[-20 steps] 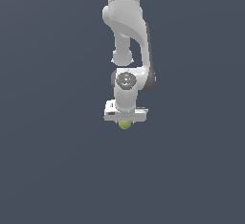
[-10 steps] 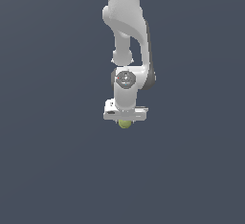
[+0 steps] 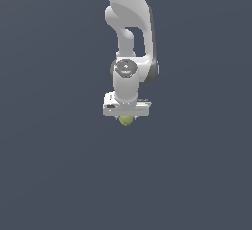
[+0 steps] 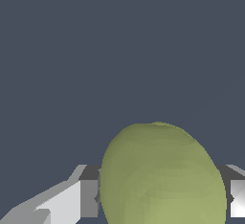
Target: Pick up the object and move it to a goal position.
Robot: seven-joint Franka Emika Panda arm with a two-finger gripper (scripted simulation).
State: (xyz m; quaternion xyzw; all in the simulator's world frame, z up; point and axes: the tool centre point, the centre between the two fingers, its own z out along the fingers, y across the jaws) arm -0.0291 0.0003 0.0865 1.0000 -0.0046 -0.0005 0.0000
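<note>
So the white Panda arm (image 3: 129, 37) hangs straight down in the exterior view, and the gripper (image 3: 126, 118) is clamped on the olive ball (image 3: 126, 120), which pokes out just under the hand. In the wrist view the ball (image 4: 162, 175) sits snug between both fingers (image 4: 67, 203), touching them, over plain dark grey background.
</note>
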